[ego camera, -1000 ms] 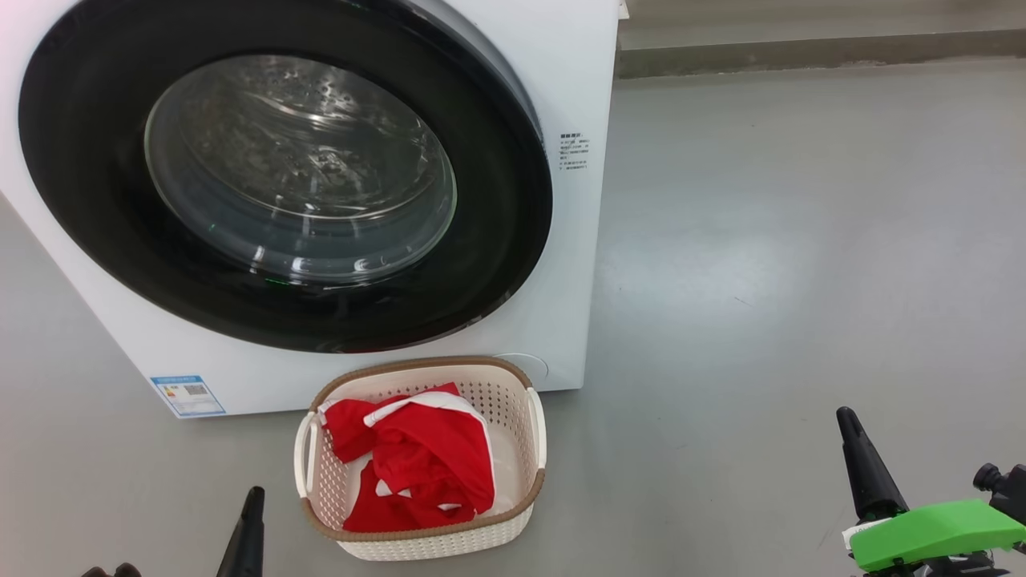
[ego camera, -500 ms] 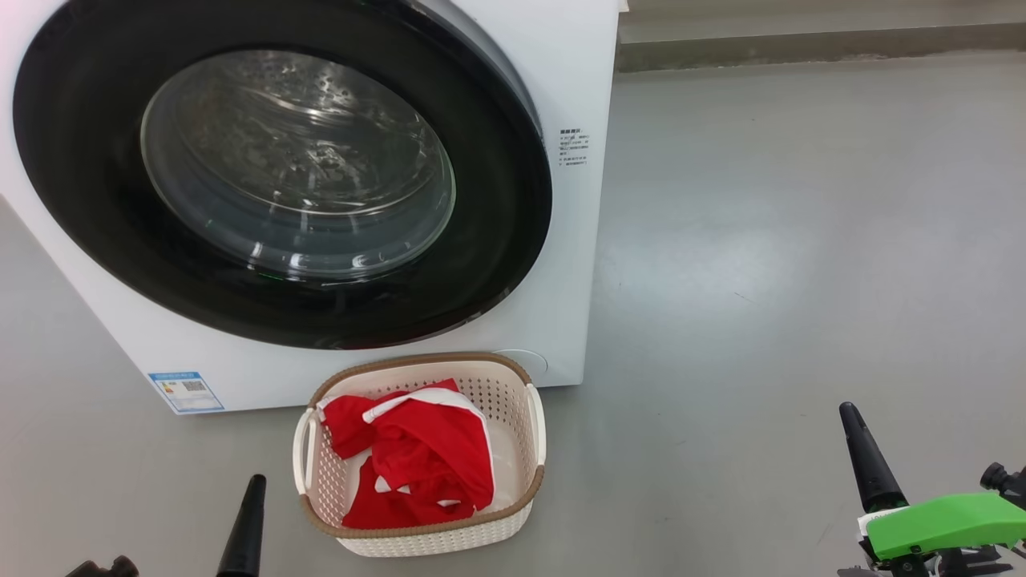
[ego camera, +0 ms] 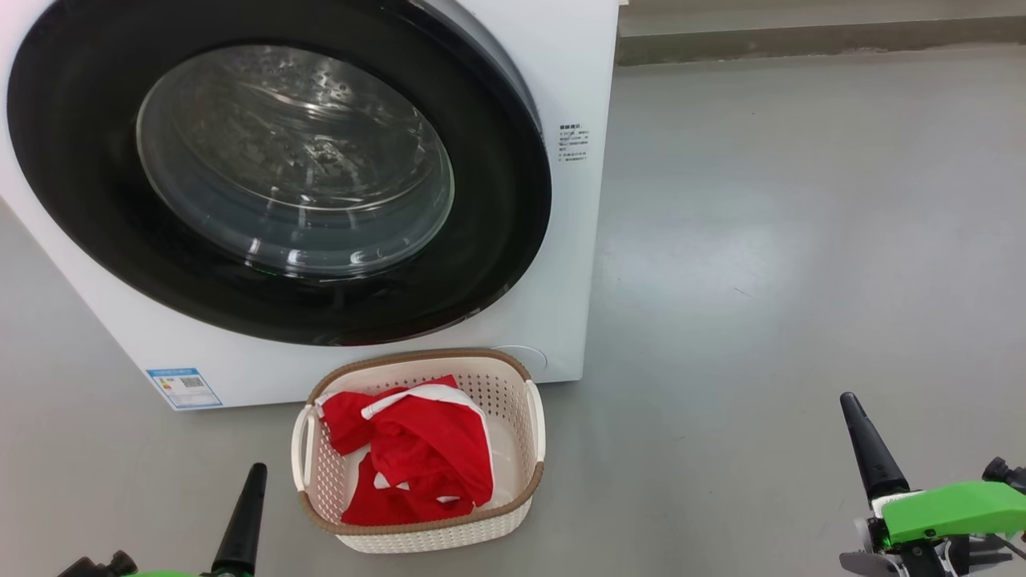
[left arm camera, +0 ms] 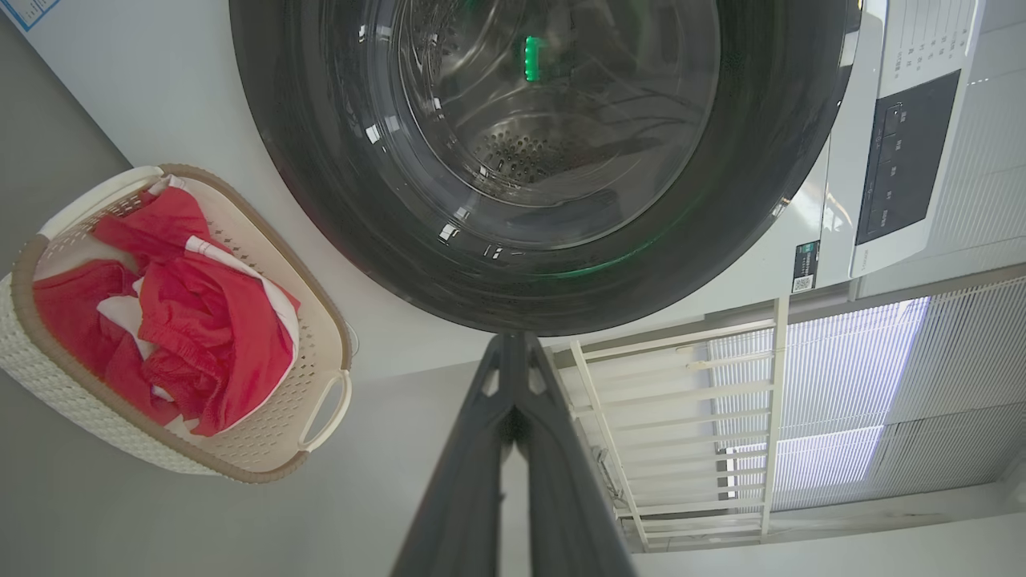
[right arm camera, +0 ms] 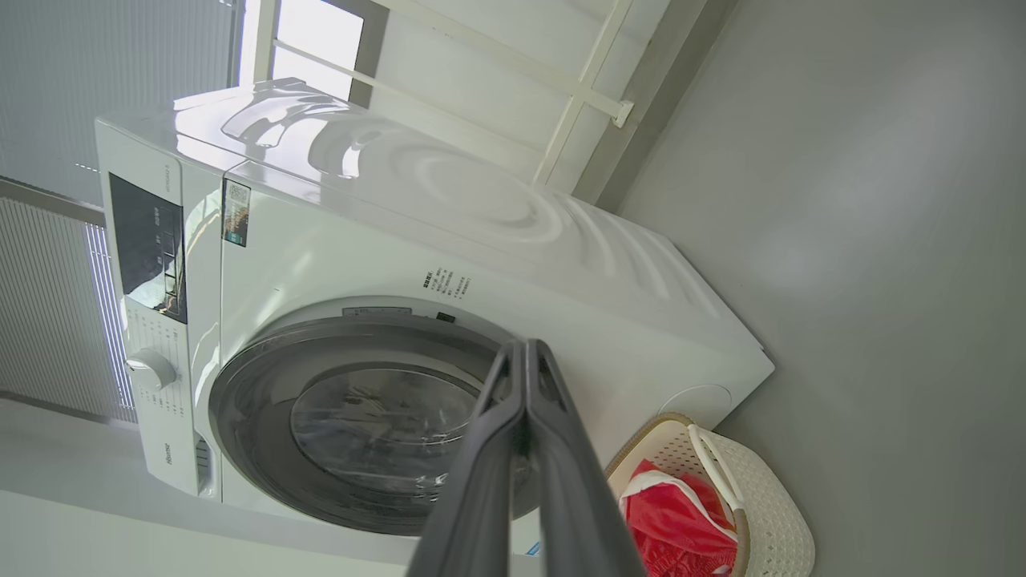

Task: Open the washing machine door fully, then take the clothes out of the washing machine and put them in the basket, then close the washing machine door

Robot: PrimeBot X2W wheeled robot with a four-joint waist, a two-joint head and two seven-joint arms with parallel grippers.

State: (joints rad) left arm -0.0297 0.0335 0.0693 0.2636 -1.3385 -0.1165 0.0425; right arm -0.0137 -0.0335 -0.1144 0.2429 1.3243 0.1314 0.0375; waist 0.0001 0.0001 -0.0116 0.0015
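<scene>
The washing machine [ego camera: 573,64] [right arm camera: 449,216] stands on the floor with its black-rimmed door [ego camera: 280,172] [left arm camera: 529,152] [right arm camera: 353,421] closed against the front. Red clothes [ego camera: 413,457] [left arm camera: 184,328] [right arm camera: 677,521] with white trim lie in the cream basket [ego camera: 513,385] [left arm camera: 321,336] [right arm camera: 769,497] just in front of the machine. My left gripper [ego camera: 255,471] [left arm camera: 513,340] is low at the left, shut and holding nothing, short of the basket. Far to the right of the basket, my right gripper [ego camera: 848,401] [right arm camera: 525,346] is shut and holding nothing.
Grey floor [ego camera: 801,240] stretches open to the right of the machine. A low wall base [ego camera: 801,48] runs along the back. White railing and ribbed panels [left arm camera: 721,401] stand beside the machine. A blue label [ego camera: 184,386] sits on the machine's lower left front.
The head camera has tilted slightly, so the whole scene sits a little higher. Both grippers show a bit further up in view; door, basket and clothes have not moved.
</scene>
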